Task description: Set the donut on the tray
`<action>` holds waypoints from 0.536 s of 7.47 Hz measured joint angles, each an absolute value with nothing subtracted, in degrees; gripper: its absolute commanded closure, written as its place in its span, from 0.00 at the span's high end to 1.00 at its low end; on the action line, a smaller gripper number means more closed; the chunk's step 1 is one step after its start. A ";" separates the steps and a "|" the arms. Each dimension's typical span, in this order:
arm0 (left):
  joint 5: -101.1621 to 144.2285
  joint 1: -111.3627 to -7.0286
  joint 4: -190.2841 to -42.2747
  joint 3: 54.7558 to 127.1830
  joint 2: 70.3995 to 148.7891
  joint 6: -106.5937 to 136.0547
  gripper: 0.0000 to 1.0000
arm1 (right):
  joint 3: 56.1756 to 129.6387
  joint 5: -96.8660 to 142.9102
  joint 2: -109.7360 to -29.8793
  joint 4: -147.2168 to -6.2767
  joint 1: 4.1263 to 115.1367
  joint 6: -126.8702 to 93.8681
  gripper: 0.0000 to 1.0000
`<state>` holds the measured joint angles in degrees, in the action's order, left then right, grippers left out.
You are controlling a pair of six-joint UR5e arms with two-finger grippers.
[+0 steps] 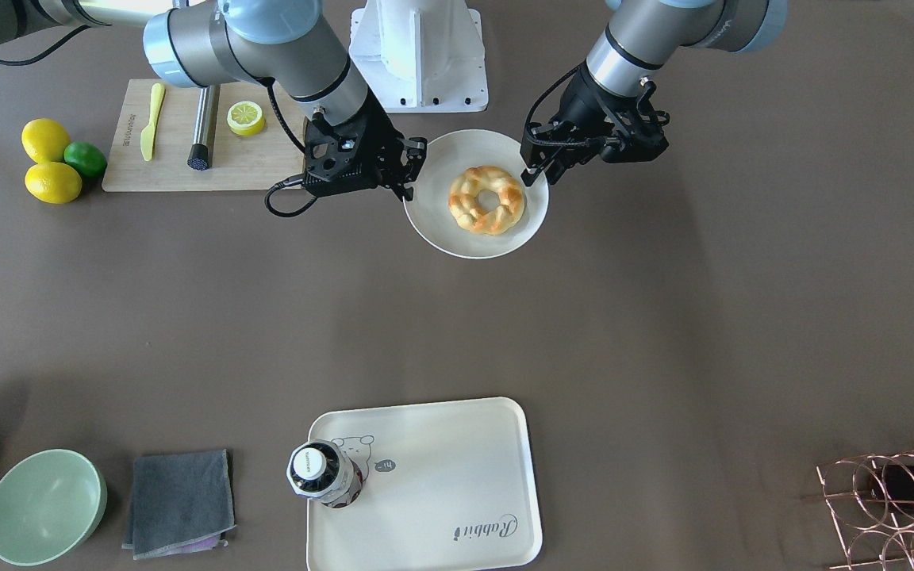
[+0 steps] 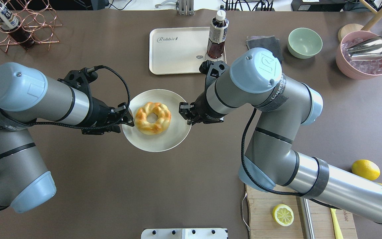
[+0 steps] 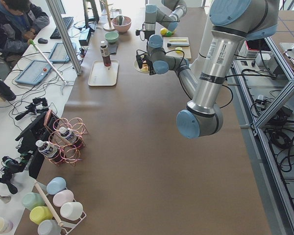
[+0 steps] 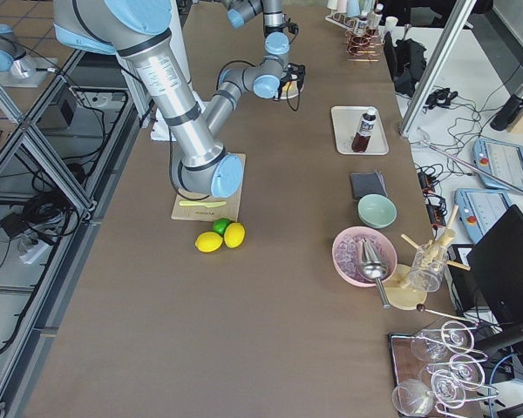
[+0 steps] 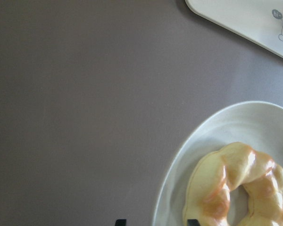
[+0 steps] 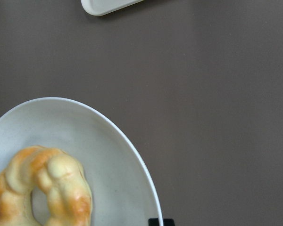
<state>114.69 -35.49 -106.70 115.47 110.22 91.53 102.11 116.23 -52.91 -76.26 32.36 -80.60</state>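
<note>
The donut (image 1: 465, 198) (image 2: 160, 113), a braided golden ring, lies on a round off-white plate (image 1: 441, 222) (image 2: 151, 142) at mid-table. My left gripper (image 1: 535, 168) (image 2: 128, 117) is at the plate's rim, open, and in its wrist view (image 5: 155, 222) the tips straddle the rim beside the donut (image 5: 217, 183). My right gripper (image 1: 412, 170) (image 2: 185, 115) is at the opposite rim, and its tips show together on the rim (image 6: 161, 221). The cream tray (image 1: 441, 476) (image 2: 177, 53) lies farther out, apart from the plate, with a dark bottle (image 1: 322, 473) standing on it.
A cutting board (image 1: 187, 159) with a lemon half (image 1: 245, 117), a yellow knife and a metal rod lies beside the right arm. Lemons and a lime (image 1: 52, 159), a green bowl (image 1: 44, 507), a grey cloth (image 1: 179, 501), a wire rack (image 1: 893, 507) and a pink ice bowl (image 2: 365, 54) sit at the edges.
</note>
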 measured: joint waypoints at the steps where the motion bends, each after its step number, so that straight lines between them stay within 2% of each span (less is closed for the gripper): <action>1: 114.73 -35.50 -106.70 115.53 110.22 91.62 0.00 | 102.17 116.22 -52.98 -76.33 32.40 -80.60 0.00; 2: 114.76 -35.50 -106.70 115.55 110.25 92.32 0.00 | 102.19 116.21 -53.05 -76.36 32.52 -80.60 0.27; 3: 114.73 -35.42 -106.73 115.50 110.49 93.51 0.00 | 102.25 116.24 -53.30 -76.38 32.65 -80.59 0.99; 4: 114.66 -35.31 -106.75 115.35 110.89 94.15 0.00 | 102.56 116.28 -53.85 -76.35 32.79 -80.60 1.00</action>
<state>114.66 -35.31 -106.75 115.35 110.89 94.15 102.56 116.28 -53.85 -76.35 32.79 -80.60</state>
